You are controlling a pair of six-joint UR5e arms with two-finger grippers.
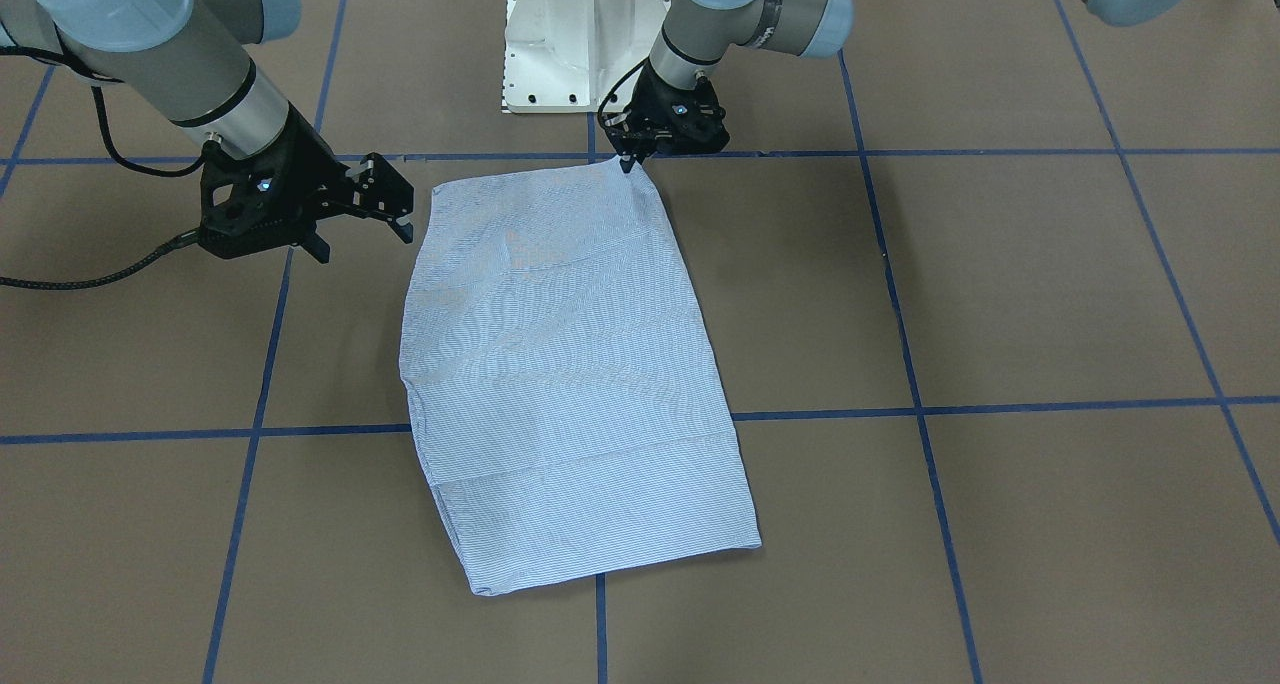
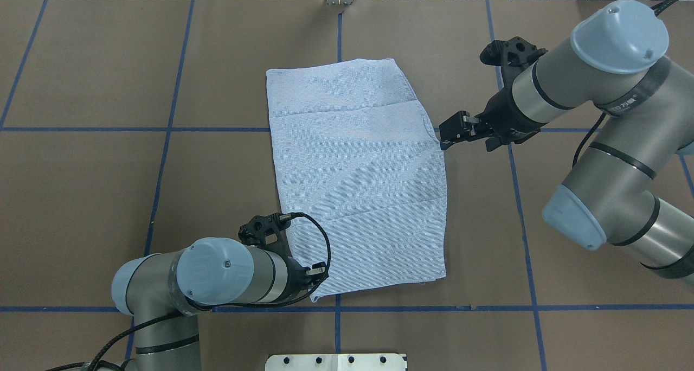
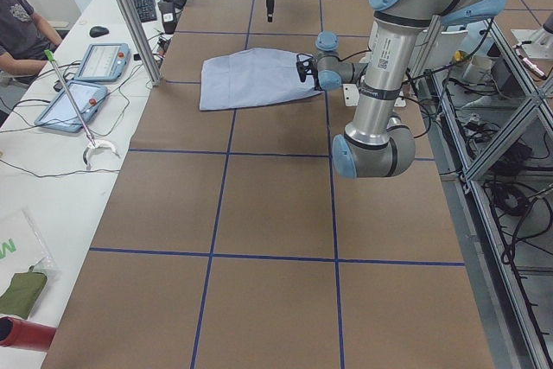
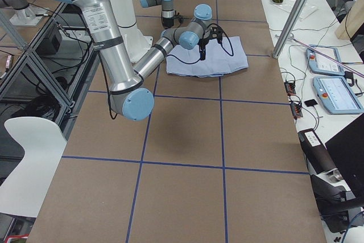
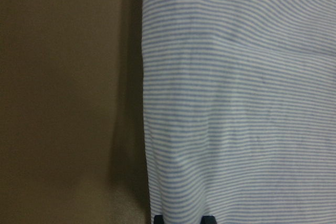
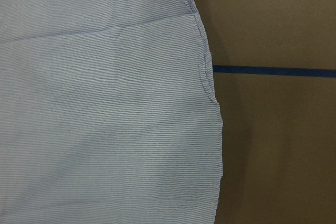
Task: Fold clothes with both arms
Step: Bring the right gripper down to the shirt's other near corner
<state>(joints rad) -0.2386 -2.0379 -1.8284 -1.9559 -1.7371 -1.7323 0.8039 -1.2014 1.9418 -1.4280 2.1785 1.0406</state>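
The clothes are one light blue-and-white striped shirt, lying flat on the brown table as a folded rectangle. My left gripper points down at the shirt's corner nearest the robot's base, its fingertips pinched on the fabric. The left wrist view shows the shirt's edge running down to two dark fingertips at the bottom. My right gripper hovers open just beside the shirt's other long edge, holding nothing. Collar, sleeves and buttons are hidden in the fold.
The white pedestal base stands just behind the shirt. Blue tape lines grid the table. A side bench holds tablets and cables, with a seated person beside it.
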